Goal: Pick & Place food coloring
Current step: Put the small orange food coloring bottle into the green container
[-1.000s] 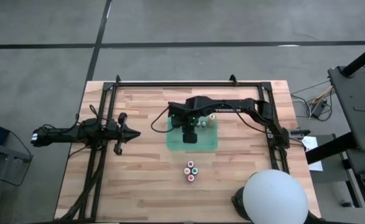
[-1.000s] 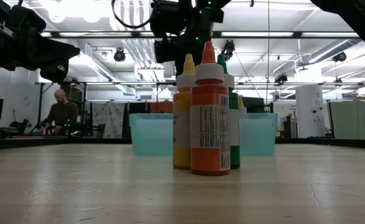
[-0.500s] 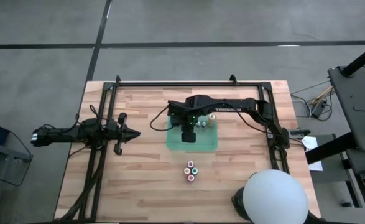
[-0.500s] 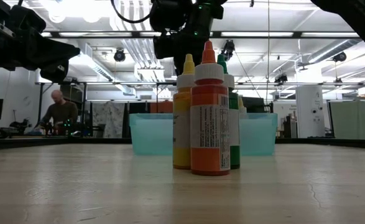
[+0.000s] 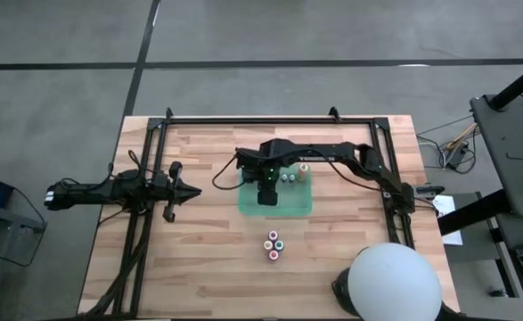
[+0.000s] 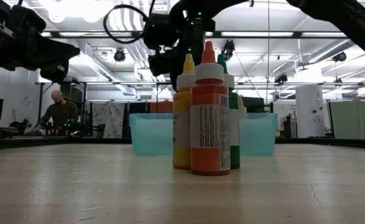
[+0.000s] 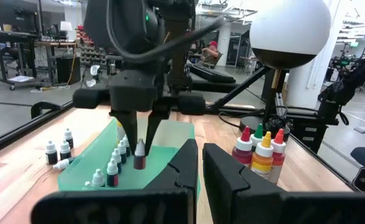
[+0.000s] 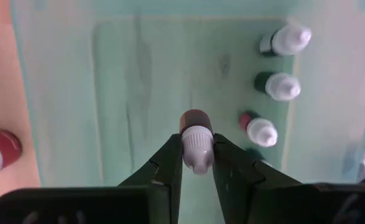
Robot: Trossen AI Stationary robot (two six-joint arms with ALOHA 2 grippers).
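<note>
My right end effector is clamped on one small white-capped bottle, dark red below the cap, and holds it over the green tray in the middle of the worktop. The bottle hangs upright above a bare stretch of tray floor. In the right wrist view three more small bottles stand in a row just beside that spot. A few others sit on the wood beside the tray, seen from the left wrist.

To do this step well, I judge I should come straight down on the bare patch, keep the bottle upright, and stay clear of the row — a nudge could topple them. I would let go only once the base meets the tray floor, then lift straight up so the cap does not catch.

My left end effector is shut and empty, waiting over the left of the worktop. The four taller dropper bottles stand nearer the front, well apart from the tray.

Against a second ago, my right wrist has shifted a little toward the left over the tray; my grip is unchanged, and the left arm and the dropper bottles have not moved.
</note>
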